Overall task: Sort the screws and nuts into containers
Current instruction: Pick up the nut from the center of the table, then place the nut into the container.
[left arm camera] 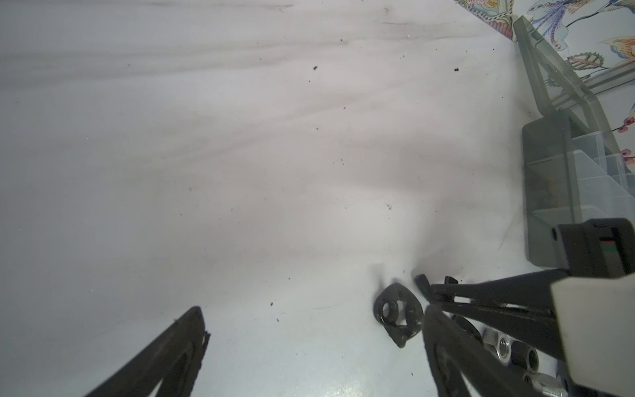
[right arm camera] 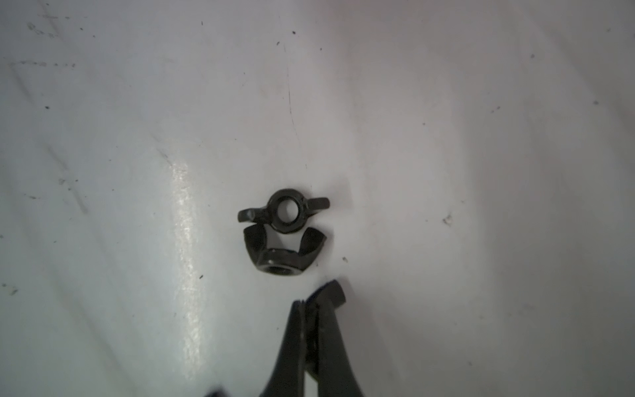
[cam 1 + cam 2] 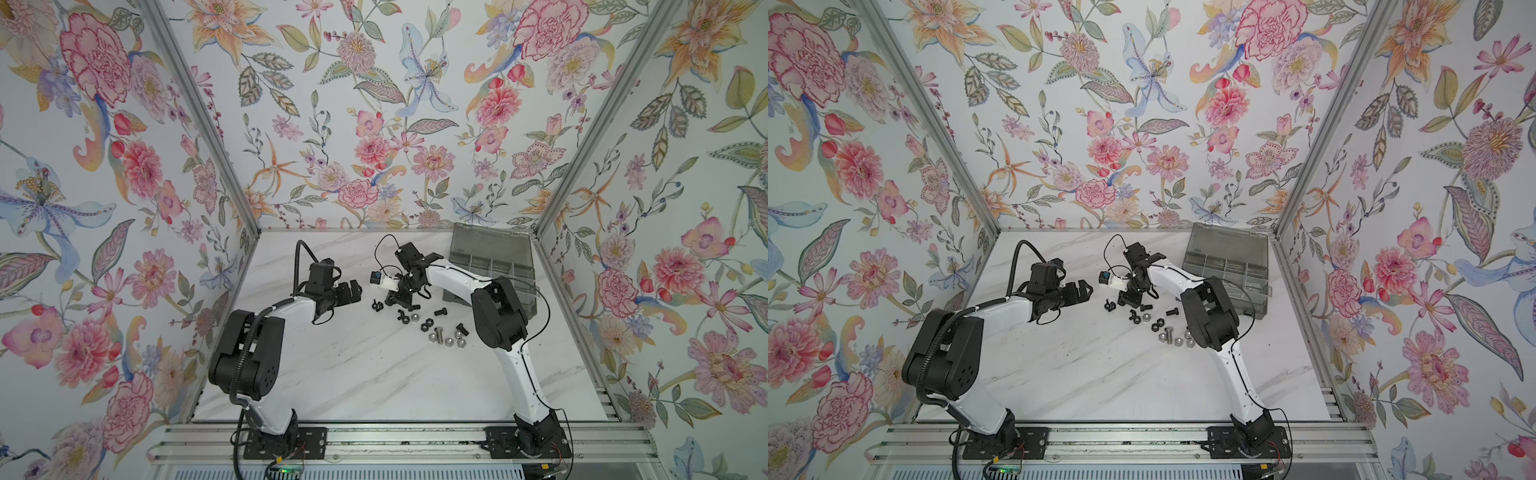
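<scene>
Hanging wide open, the left gripper (image 3: pixel 352 291) is held above the table (image 3: pixel 332 374). The right gripper (image 2: pixel 311 304) is clamped shut just beside two black wing nuts (image 2: pixel 283 213). Screws (image 3: pixel 439 311) and nuts (image 3: pixel 424 325) are scattered near the organizer box (image 3: pixel 486 249), which is partly hidden by the right arm (image 3: pixel 498 307).

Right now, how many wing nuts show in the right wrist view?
2. One wing nut lies flat, hole up; the other nut sits beside it, nearer the right tool. More may be hidden.
</scene>
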Tool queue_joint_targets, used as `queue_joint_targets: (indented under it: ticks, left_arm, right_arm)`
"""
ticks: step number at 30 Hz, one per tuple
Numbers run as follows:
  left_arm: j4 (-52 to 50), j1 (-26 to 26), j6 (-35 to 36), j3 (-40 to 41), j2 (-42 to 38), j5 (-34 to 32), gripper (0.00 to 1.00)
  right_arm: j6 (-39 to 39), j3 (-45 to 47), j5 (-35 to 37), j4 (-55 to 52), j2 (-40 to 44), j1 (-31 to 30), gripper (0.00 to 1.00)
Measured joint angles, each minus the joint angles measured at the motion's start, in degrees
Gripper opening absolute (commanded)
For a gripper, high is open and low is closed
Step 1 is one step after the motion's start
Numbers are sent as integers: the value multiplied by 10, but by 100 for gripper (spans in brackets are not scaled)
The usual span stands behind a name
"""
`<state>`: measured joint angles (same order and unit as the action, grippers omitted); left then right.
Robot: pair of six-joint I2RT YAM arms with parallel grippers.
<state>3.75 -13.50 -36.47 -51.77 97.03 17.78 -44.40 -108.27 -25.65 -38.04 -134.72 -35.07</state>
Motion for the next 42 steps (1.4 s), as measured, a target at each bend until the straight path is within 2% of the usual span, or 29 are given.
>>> queue_joint_targets:
  ticks: [11,21,31,37,42]
  left_arm:
    - [4,0,0,0,0,0,99]
    - [6,0,0,0,0,1,99]
    - [14,0,-2,0,0,8,99]
    - [15,0,-4,0,0,15,99]
    - [15,0,-4,0,0,15,99]
  right_arm:
    - [40,15,-25,-8,16,26,0]
    - [106,14,-37,13,85,64,0]
    - [221,15,72,25,112,169,0]
    - [285,62,131,35,128,229,0]
    - [315,102,168,38,151,250,0]
